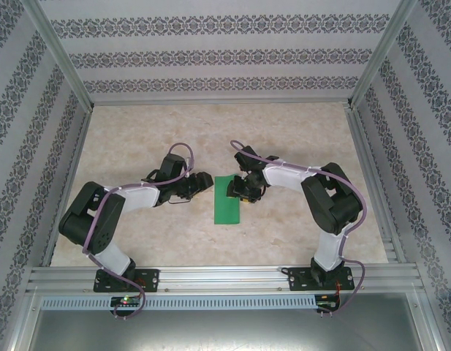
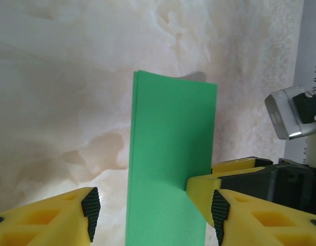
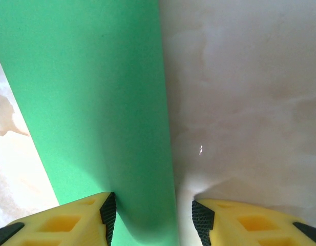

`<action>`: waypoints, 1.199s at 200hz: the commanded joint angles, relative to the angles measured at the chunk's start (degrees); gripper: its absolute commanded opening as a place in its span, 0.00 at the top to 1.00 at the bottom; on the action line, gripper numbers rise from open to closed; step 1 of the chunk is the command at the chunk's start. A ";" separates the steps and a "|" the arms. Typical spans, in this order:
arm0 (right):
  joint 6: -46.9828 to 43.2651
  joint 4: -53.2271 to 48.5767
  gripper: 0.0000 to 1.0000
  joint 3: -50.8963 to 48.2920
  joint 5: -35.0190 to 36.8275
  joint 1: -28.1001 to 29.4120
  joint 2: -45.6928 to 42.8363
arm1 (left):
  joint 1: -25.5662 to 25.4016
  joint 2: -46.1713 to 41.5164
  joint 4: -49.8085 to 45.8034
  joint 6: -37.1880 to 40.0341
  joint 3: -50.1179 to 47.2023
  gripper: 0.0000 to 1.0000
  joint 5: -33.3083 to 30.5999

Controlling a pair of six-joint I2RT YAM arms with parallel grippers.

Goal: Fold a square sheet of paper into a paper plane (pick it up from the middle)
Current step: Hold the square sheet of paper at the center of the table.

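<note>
From above, the left gripper sits just left of the sheet of paper. Its tips point at the sheet's long left side.

In the left wrist view, the left gripper has its two fingers wide apart. They hold nothing. The left black pad has a strip of bare table between it and the sheet. The right black pad is just beside the sheet's right side.

The sheet of paper is bright green. It is folded into a long strip and lies flat on the table. It runs straight away from the fingers, in the gap between them. Two layers show along its left side.

A yellow finger of the right gripper touches the sheet's right side.

From above, the right gripper is over the far right part of the sheet.

In the right wrist view, the right gripper also has its fingers apart, not squeezing. The sheet runs up between them. It touches the left pad. A little bare table lies between it and the right pad.
</note>
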 commanded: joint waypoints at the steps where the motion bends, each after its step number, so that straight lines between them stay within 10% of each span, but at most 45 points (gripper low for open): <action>1: -1.04 0.05 0.49 -4.01 6.25 1.37 10.15 | 0.74 1.43 3.82 -0.35 1.81 0.40 1.97; 240: -1.65 -2.07 0.48 -1.71 6.59 2.39 14.37 | -1.54 8.21 5.23 -0.80 5.56 0.60 7.78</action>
